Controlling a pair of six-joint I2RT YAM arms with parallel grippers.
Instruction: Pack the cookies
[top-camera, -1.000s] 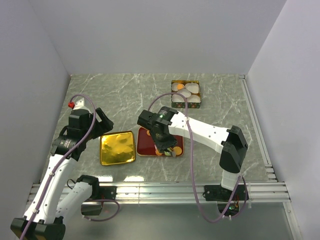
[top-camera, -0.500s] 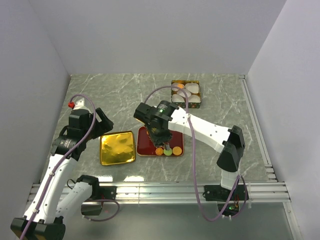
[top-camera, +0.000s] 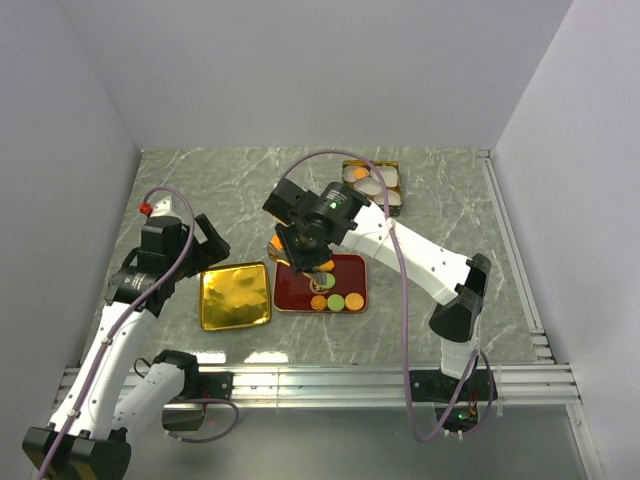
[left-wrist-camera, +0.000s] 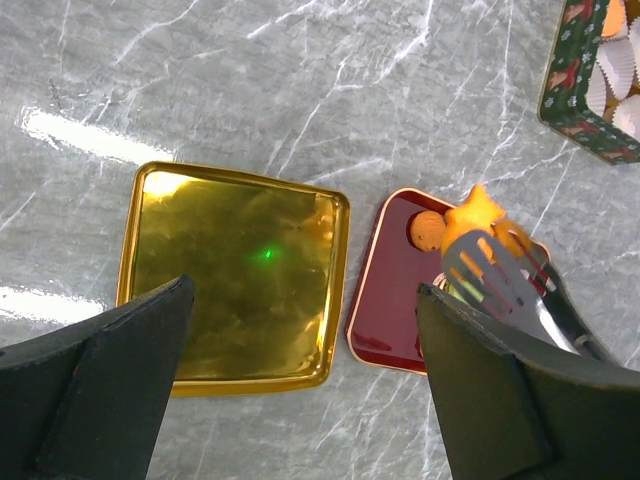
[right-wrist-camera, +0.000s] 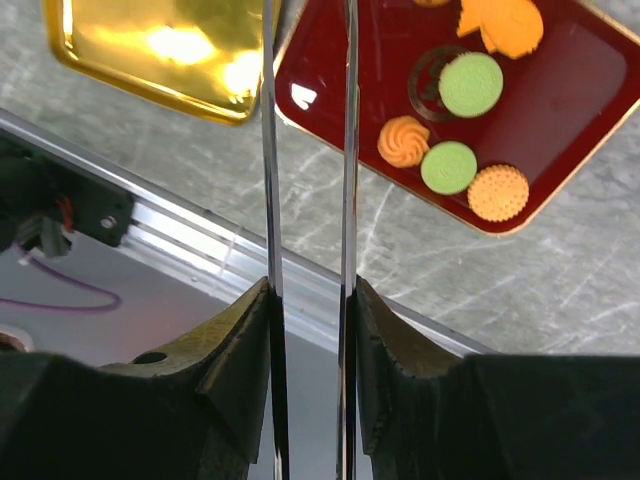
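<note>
My right gripper (top-camera: 306, 250) is shut on metal tongs (right-wrist-camera: 305, 150) above the back left of the red tray (top-camera: 352, 272). An orange cookie (top-camera: 277, 243) shows at the tongs' slotted tip (left-wrist-camera: 478, 268), seemingly pinched; it also shows in the left wrist view (left-wrist-camera: 470, 215). The tips are out of the right wrist view. On the tray lie two green cookies (right-wrist-camera: 471, 84), an orange swirl (right-wrist-camera: 404, 140), a round orange one (right-wrist-camera: 498, 192), a leaf-shaped orange one (right-wrist-camera: 500, 20) and a tan one (left-wrist-camera: 428, 230). My left gripper (left-wrist-camera: 300, 400) is open and empty above the gold tray (left-wrist-camera: 240, 270).
A green printed tin (top-camera: 372, 185) with white paper cups stands at the back, also at the top right of the left wrist view (left-wrist-camera: 585, 90). The gold tray (top-camera: 235, 295) lies left of the red tray. A metal rail (top-camera: 320, 380) runs along the near edge.
My right arm has risen and swung from the tray's front toward its back left corner, uncovering the front row of cookies. The left arm has barely moved.
</note>
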